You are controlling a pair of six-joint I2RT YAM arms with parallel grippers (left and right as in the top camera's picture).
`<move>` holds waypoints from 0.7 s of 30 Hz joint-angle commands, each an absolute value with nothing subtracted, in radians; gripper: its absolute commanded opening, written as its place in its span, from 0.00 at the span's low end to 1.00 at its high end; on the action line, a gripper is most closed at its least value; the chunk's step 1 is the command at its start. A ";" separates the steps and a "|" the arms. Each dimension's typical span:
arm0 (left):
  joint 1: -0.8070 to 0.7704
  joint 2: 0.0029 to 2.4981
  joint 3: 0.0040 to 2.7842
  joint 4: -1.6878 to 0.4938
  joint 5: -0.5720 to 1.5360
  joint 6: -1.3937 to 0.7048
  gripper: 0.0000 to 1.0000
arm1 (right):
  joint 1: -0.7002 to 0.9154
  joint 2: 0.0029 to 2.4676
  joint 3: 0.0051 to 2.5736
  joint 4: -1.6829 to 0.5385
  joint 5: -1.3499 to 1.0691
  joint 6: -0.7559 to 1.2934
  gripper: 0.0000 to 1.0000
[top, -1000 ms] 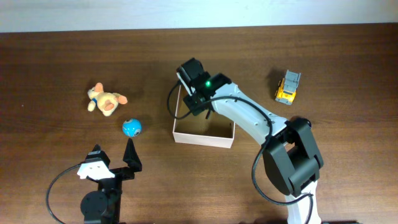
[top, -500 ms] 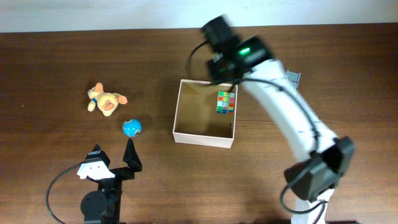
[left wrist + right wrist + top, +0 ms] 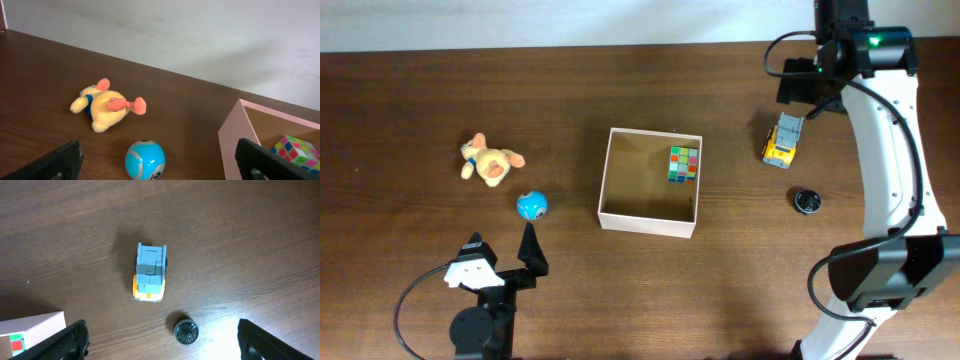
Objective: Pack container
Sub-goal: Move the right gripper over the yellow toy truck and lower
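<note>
The container [image 3: 648,223], a shallow square box with white walls, sits mid-table with a multicoloured cube [image 3: 683,164] in its far right corner. My right gripper [image 3: 807,88] hangs open and empty at the far right, high above a yellow and grey toy truck [image 3: 782,140] and a small black wheel [image 3: 807,201]. In the right wrist view the truck [image 3: 150,272] and wheel [image 3: 186,331] lie below the wide-apart right gripper [image 3: 167,342]. My left gripper [image 3: 502,245] rests open near the front left, a blue ball [image 3: 145,159] just ahead of it.
An orange plush toy [image 3: 490,162] lies on the left, beyond the blue ball [image 3: 532,205]. In the left wrist view the plush [image 3: 107,105] is further back and the container's wall [image 3: 235,135] rises at the right with the cube [image 3: 295,150] inside.
The right arm swung from over the container to the far right above the truck, and its jaws opened. The cube now lies loose in the container. The left arm stayed still.
</note>
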State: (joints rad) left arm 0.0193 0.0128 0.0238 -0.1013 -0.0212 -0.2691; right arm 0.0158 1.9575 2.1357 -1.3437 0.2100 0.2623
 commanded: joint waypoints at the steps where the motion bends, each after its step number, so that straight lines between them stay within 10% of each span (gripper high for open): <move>1: 0.025 0.005 0.018 -0.098 -0.007 -0.253 0.99 | 0.006 1.986 2.130 -1.347 0.184 0.300 0.91; 21: 0.025 0.005 0.018 -0.098 -0.007 -0.253 0.99 | -0.031 2.007 1.652 -0.931 0.083 0.326 0.92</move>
